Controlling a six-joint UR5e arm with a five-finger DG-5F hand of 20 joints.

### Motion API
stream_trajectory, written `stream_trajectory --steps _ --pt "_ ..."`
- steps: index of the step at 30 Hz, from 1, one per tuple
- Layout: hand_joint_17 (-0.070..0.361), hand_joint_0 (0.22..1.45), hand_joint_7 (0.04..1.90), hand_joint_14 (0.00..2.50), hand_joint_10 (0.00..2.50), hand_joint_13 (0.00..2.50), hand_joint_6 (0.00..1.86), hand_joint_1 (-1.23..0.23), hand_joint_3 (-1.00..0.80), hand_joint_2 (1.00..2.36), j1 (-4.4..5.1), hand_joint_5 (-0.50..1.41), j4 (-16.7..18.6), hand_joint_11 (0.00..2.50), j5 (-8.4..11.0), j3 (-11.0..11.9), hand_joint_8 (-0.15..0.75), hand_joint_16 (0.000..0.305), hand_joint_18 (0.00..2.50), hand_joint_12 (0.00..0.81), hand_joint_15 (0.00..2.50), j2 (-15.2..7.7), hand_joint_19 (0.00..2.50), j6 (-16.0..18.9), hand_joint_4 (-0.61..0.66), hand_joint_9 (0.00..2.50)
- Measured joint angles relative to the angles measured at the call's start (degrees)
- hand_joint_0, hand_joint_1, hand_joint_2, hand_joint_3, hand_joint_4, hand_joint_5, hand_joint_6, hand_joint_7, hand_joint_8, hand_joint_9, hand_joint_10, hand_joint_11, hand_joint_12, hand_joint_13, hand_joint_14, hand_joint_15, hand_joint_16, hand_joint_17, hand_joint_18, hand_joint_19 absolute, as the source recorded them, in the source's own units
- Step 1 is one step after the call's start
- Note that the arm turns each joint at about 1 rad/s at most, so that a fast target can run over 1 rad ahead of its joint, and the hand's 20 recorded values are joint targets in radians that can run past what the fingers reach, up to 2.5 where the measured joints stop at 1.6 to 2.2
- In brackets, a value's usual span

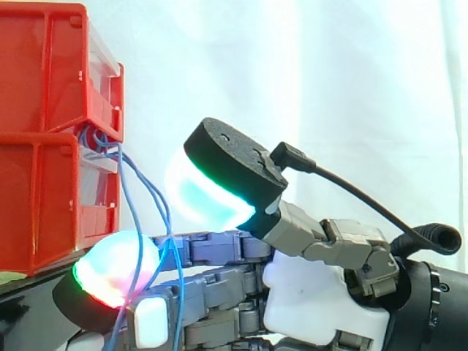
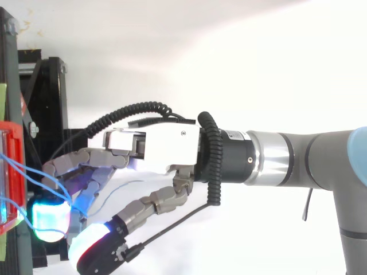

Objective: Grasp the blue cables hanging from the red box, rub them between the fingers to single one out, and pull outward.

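Grey metal of the arm lay nearly level across the top view, from the right edge toward the left. Next in size, the red box stood at the left edge of the side view, stacked in two tiers on the black stand. The hand pointed at it. Its fingers were stretched almost straight toward the lower left of the side view, and the thumb was raised well above them, its glowing pad apart from theirs. So the hand was open, with nothing pinched. The blue cables hung from the gap between the two tiers and ran down among the straight fingers, one crossing the green-and-red fingertip pad. I judged this to be the grasp step, with the strands gathered but not yet held. The next move called for bringing the thumb down onto the cables against the fingers, softly enough that the thin strands could roll and separate before any pull away from the box.
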Motion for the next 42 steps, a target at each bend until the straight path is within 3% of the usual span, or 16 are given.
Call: stream_trajectory --steps 13,20,22,26,33,42 --pt "0.094 0.59 1.29 0.02 0.02 0.73 0.50 -0.65 -0.43 1.00 0.00 -0.07 -0.33 0.63 -0.03 0.02 0.257 0.042 0.53 0.333 0.41 -0.01 0.39 3.36 0.22 1.04" --pt "0.094 0.59 1.26 0.02 0.02 0.75 0.50 -0.65 -0.43 1.01 -0.54 -0.08 -2.95 0.64 -0.47 0.01 0.258 0.042 0.55 0.333 0.43 0.01 0.40 3.91 0.22 1.04" --pt "0.094 0.62 1.29 0.02 0.02 0.74 0.50 -0.65 -0.35 1.01 -0.66 -0.08 -3.67 0.64 -0.52 0.01 0.256 0.042 0.55 0.330 0.43 -0.02 0.40 4.03 0.18 1.03" --pt "0.094 0.64 1.14 0.02 0.02 0.74 0.57 -0.66 -0.28 1.01 -1.10 -0.11 -5.75 0.70 -0.55 0.01 0.253 0.042 0.56 0.334 0.44 0.00 0.41 4.20 0.19 1.00" --pt "0.095 0.61 1.10 0.02 0.02 0.74 0.60 -0.66 -0.37 1.01 -2.19 -0.12 -7.64 0.72 -0.56 0.02 0.250 0.042 0.55 0.334 0.45 0.53 0.41 4.29 0.20 0.99" --pt "0.095 0.60 1.02 0.02 0.02 0.75 0.65 -0.66 -0.40 1.01 -2.50 -0.13 -10.94 0.73 -0.56 0.02 0.253 0.042 0.56 0.335 0.46 2.33 0.42 3.64 0.20 1.00"
